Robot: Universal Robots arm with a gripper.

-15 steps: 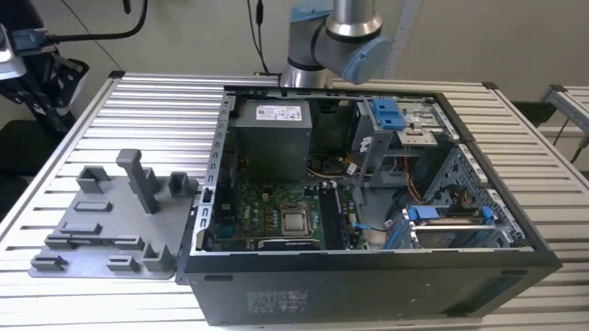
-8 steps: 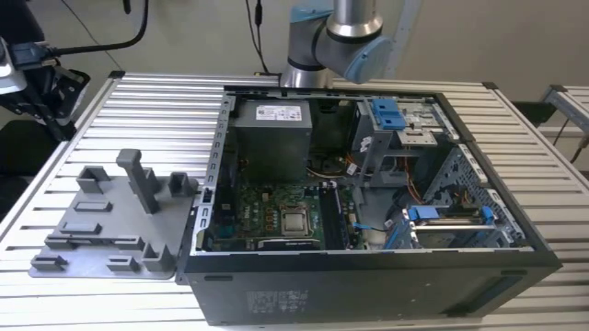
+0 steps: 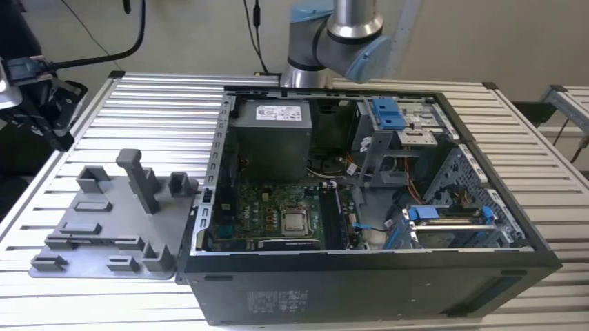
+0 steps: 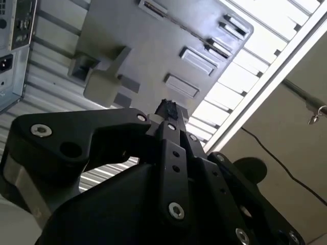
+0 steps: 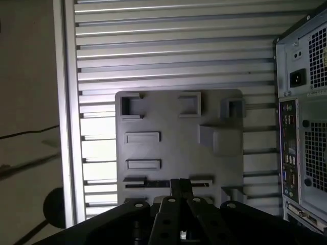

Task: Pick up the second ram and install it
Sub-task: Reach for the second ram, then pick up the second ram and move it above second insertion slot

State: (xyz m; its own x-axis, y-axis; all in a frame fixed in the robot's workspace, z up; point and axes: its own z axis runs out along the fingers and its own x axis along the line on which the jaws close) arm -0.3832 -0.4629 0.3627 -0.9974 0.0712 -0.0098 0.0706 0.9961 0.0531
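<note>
Ram (image 5: pixel 158 184), a thin dark strip, sits slotted in the grey tray (image 5: pixel 168 138) by the closed gripper (image 5: pixel 182 188).

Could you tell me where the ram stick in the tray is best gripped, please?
Probably by its flat faces at mid-length, coming straight down: the ram stick seems to stand on edge in a slot of the tray, so just its top edge is free.

The slatted table (image 3: pixel 138 96) bears a grey fixture (image 3: pixel 92 234) and computer case (image 3: pixel 368 296).
</note>
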